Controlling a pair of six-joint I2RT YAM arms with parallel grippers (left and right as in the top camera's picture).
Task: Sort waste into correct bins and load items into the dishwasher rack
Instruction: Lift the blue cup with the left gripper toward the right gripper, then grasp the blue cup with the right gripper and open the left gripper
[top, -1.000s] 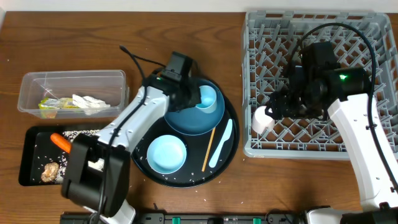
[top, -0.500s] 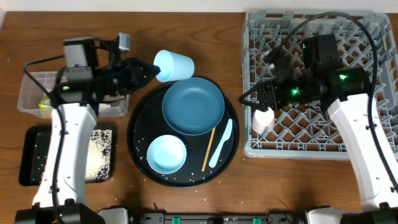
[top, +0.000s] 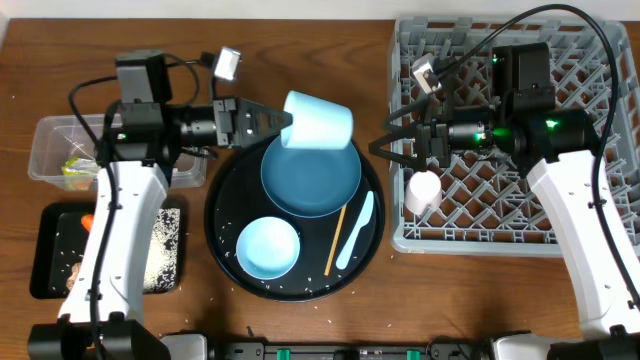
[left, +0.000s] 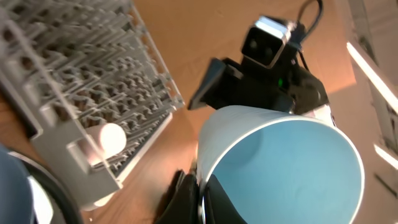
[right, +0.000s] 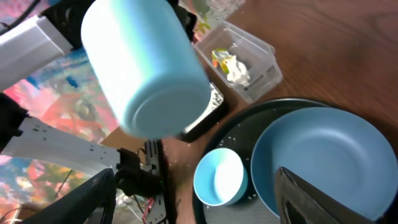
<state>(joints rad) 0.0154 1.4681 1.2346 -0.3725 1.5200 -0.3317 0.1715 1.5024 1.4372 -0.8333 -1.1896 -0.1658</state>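
Note:
My left gripper (top: 283, 121) is shut on the rim of the light blue cup (top: 320, 122) and holds it on its side in the air above the dark blue plate (top: 312, 178). In the left wrist view the fingers (left: 202, 200) pinch the cup's wall (left: 280, 168). My right gripper (top: 385, 150) is open and empty, pointing left from the grey dishwasher rack (top: 510, 60) toward the cup (right: 146, 68); its fingers (right: 199, 208) stand wide apart. A white cup (top: 422, 188) lies in the rack's left front corner. The pale blue bowl (top: 268, 247), knife (top: 358, 232) and chopstick (top: 335, 240) lie on the round black tray (top: 222, 215).
The clear tub (top: 115, 132) at the left holds the yellow-green wrapper (top: 75, 170) and white tissue (right: 239, 68). The flat black tray (top: 50, 255) holds rice (top: 160, 245) and the carrot (top: 88, 221), partly under my left arm. Rice grains dot the round tray.
My left gripper lifted the light blue cup off the plate. My right gripper swung left past the rack's edge, away from the white cup.

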